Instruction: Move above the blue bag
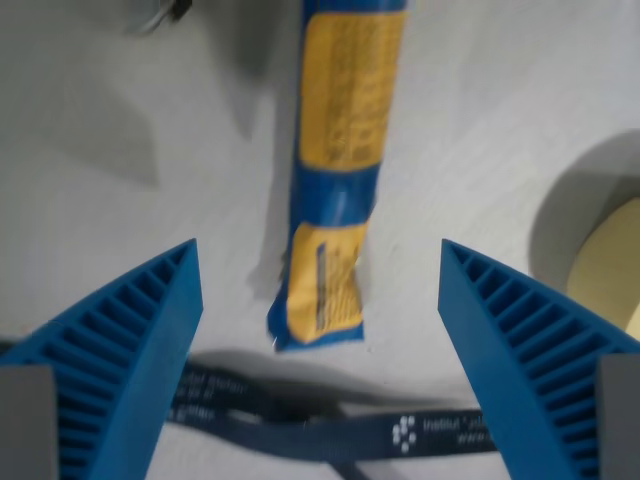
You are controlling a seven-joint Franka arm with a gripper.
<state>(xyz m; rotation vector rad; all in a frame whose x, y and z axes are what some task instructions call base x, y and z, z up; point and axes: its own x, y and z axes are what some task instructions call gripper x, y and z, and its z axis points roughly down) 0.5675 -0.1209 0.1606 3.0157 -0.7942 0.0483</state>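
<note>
The gripper [320,275] has its two blue ribbed fingers [140,345] spread wide apart, one at the wrist view's left and one at the wrist view's right, with nothing held between them. The blue bag [338,170] lies in the gap between the fingers, touching neither. It is a long narrow pack with yellow printed panels, stretched lengthwise from the top edge of the picture down toward the fingertips. Its crimped lower end sits about level with the fingertips and a little toward the wrist view's left of the gap's middle.

Just below the bag's lower end, a dark blue strap [330,425] with small white lettering lies flat, running across from behind one finger to the other. It is close to the bag; whether they touch is not clear.

Everything rests on a pale grey table [120,120], softly shadowed. Well to the wrist view's right of the bag, a round cream-coloured object [610,265] is cut off by the picture's edge. Far up and to the wrist view's left of the bag, a small dark blurred item [165,12] sits at the top edge, too unclear to identify.
</note>
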